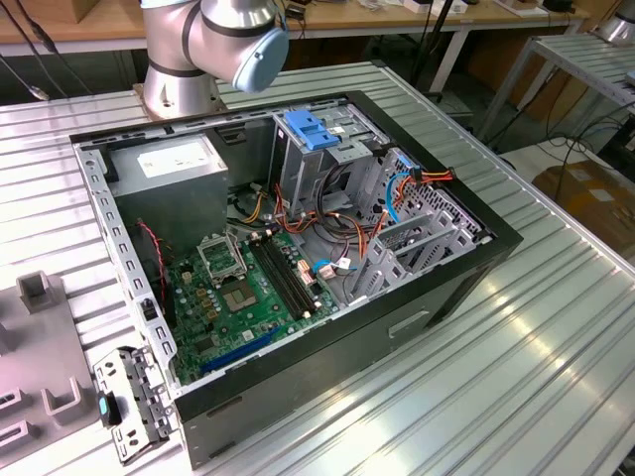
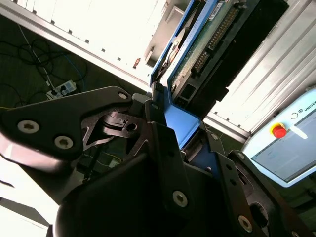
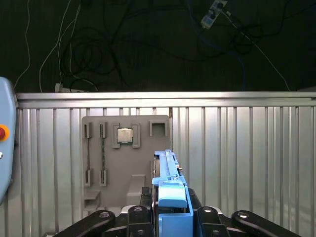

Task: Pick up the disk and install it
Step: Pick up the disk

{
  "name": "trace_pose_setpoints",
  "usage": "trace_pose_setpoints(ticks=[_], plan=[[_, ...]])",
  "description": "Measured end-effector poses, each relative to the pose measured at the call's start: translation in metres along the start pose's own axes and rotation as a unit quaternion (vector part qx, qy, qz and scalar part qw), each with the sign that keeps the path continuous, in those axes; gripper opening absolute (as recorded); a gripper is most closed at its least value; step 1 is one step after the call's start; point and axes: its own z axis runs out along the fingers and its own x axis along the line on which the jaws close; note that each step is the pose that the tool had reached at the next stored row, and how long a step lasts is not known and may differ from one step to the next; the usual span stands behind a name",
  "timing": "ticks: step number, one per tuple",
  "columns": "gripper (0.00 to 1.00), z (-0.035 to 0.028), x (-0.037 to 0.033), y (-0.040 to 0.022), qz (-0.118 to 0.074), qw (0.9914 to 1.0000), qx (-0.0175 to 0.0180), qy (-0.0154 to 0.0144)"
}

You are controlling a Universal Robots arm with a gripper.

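In both wrist views my gripper [image 3: 170,217] is shut on the disk [image 3: 169,173], a dark drive in a bright blue carrier. The black fingers [image 3: 140,217] clamp the blue end tab from both sides. The drive sticks out edge-on beyond the fingers, above the ribbed metal table. In the second wrist view the disk [image 2: 210,42] shows its green circuit board and connector row, and its blue tab [image 2: 180,118] sits inside the gripper [image 2: 185,143]. The exterior view shows the arm's base and a joint [image 1: 228,35] behind the open computer case [image 1: 298,248].
The case lies open on the ribbed table with its motherboard [image 1: 238,297], power supply [image 1: 174,164], cables and a metal drive cage [image 1: 417,238]; a light-blue plastic plate [image 1: 310,129] tops another bay. A grey fixture plate [image 3: 123,148] holds a chip. A pendant with a red button [image 2: 279,131] lies nearby.
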Motion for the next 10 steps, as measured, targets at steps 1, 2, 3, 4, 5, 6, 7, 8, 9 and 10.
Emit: trace_pose_setpoints(ticks=[1, 2, 3, 4, 5, 6, 7, 8, 9, 10], plan=[[0.37, -0.0001, 0.0, -0.001, 0.0, 1.0, -0.0001, 0.0], [0.37, 0.0, 0.0, -0.0022, 0.0, 1.0, 0.0, 0.0], [0.37, -0.0001, -0.0001, -0.0037, 0.0, 1.0, 0.0, 0.0], [0.37, -0.0001, -0.0001, -0.0049, 0.0, 1.0, 0.0, 0.0], [0.37, -0.0001, -0.0001, -0.0069, 0.0, 1.0, 0.0, 0.0], [0.37, -0.0001, -0.0001, -0.0086, 0.0, 1.0, 0.0, 0.0], [0.37, -0.0001, -0.0001, -0.0103, 0.0, 1.0, 0.0, 0.0], [0.37, -0.0001, -0.0002, -0.0115, 0.0, 1.0, 0.0, 0.0], [0.37, -0.0001, -0.0002, -0.0127, 0.0, 1.0, 0.0, 0.0], [0.37, -0.0002, -0.0002, -0.0145, 0.0, 1.0, 0.0, 0.0]])
